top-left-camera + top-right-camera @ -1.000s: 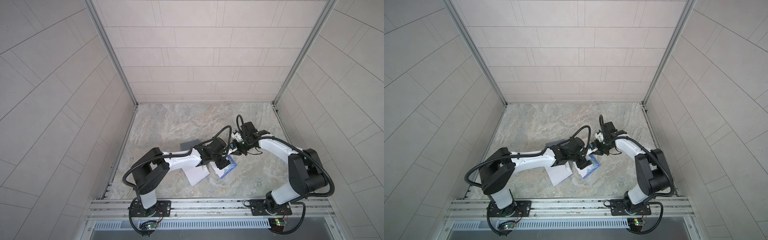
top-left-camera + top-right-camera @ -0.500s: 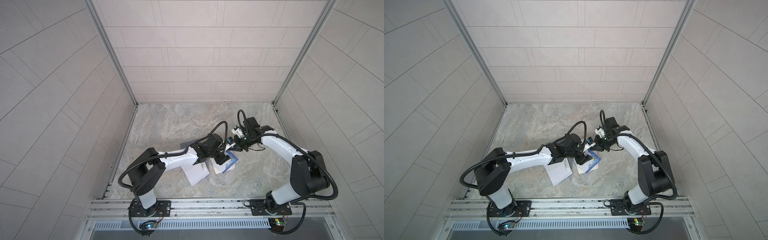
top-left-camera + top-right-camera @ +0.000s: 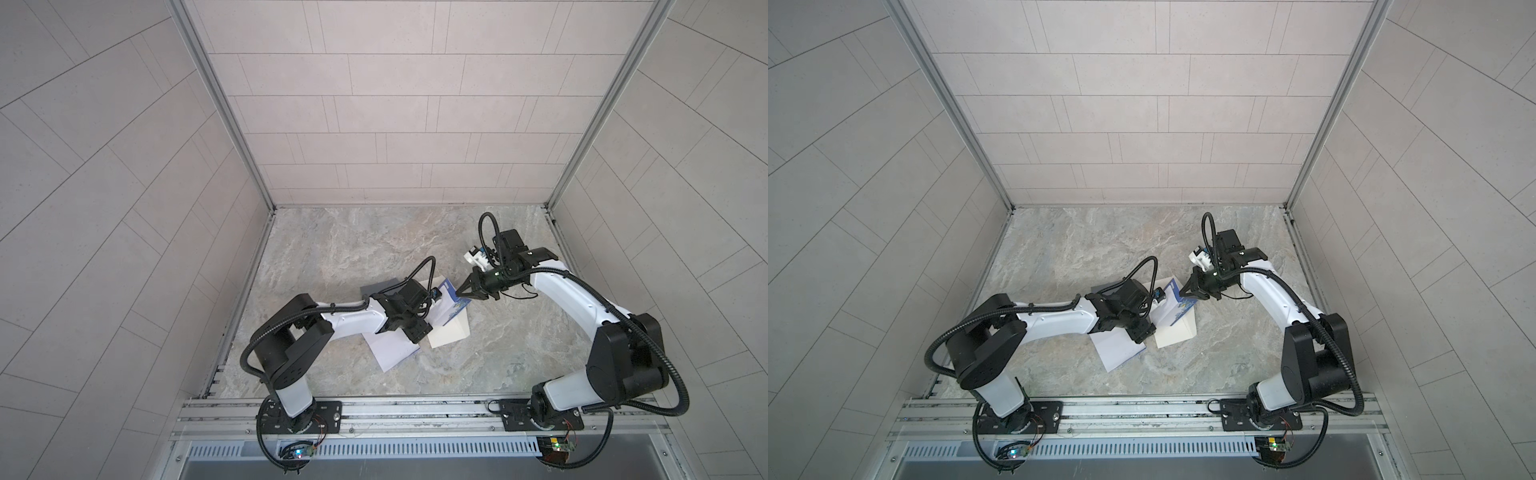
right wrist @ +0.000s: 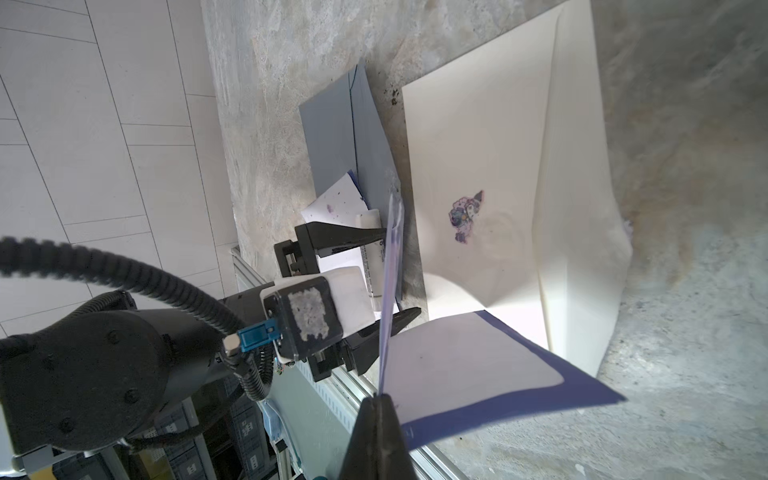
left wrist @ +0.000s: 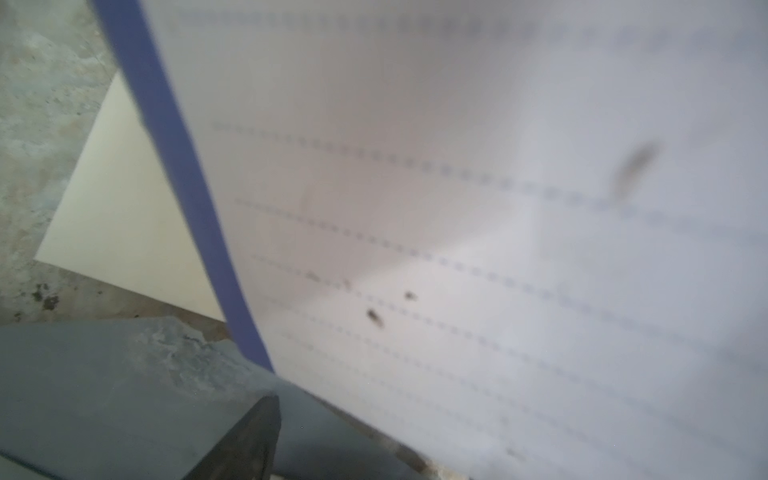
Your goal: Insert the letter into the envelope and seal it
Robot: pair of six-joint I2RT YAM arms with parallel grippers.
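In both top views the letter is seen raised toward the upper right compared with a second ago. The cream envelope, lying with its flap open on the desk at lower centre, has thus been uncovered below it. One corner of the letter is pinched by the closed fingers of the right gripper. The left gripper is held open, its fingers spread either side of the letter's far edge; contact cannot be told.

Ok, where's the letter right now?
In both top views the blue-bordered letter is mid-table, held above the cream envelope, one corner pinched by the right gripper and its other end between the open jaws of the left gripper.
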